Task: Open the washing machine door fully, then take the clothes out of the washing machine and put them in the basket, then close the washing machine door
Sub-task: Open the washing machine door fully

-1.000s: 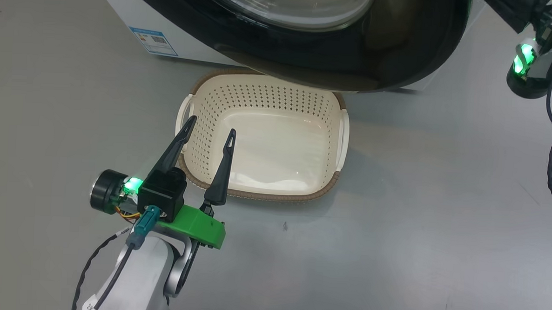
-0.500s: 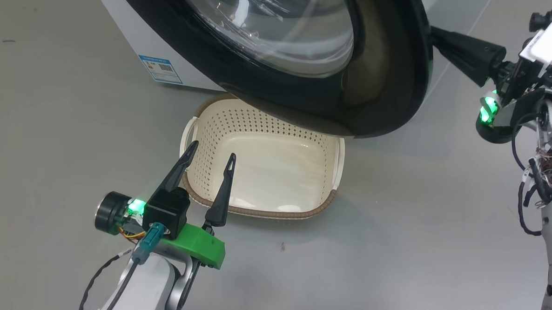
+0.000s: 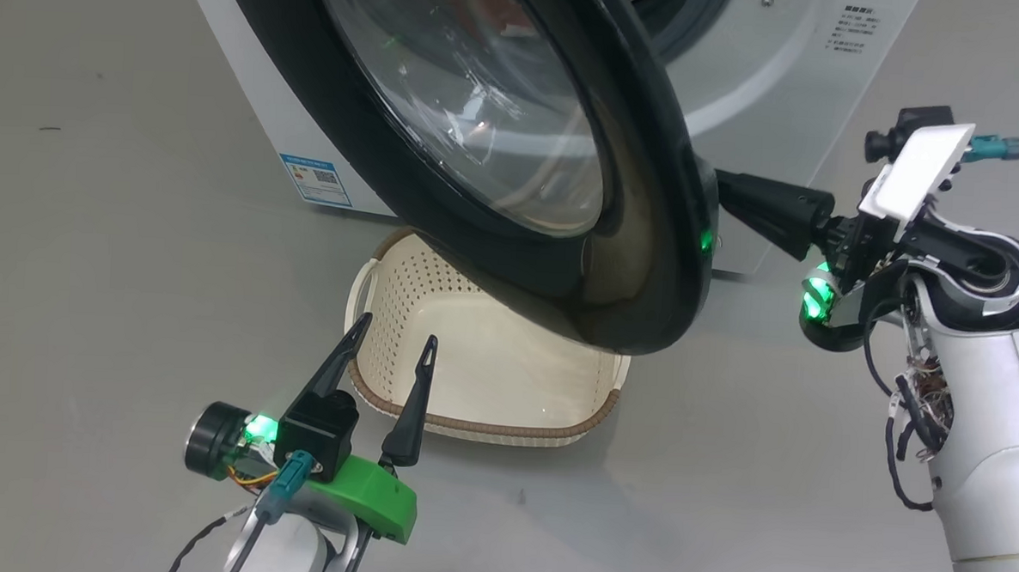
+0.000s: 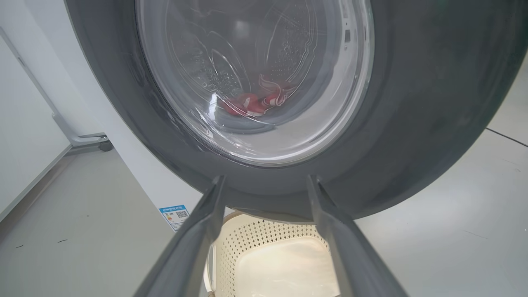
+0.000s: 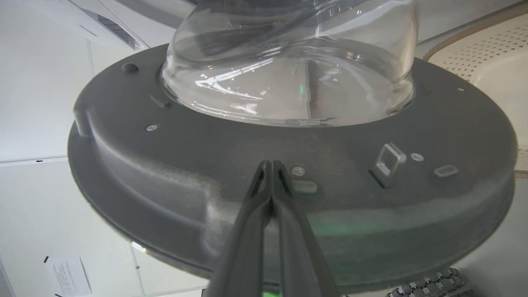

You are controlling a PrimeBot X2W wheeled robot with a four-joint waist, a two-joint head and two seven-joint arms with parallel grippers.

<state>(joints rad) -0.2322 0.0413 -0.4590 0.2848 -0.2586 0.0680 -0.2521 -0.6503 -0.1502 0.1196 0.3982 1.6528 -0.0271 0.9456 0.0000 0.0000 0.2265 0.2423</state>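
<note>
Behind the big round glossy-black washing machine door (image 3: 653,155), right gripper (image 5: 270,165), fingers pressed together, has swung it wider; not fully open yet.

Left gripper (image 3: 396,330) has two long dark tapered fingers on a bright green bracket (image 3: 371,491), beside a black camera block (image 3: 318,424), a teal plug (image 3: 281,487) and a green-lit black cylinder (image 3: 213,428). Right gripper (image 3: 729,192) is dark too; its white forearm (image 3: 1000,479) carries a white plate (image 3: 919,166), looped black cables (image 3: 891,449) and a green light (image 3: 815,299)
</note>
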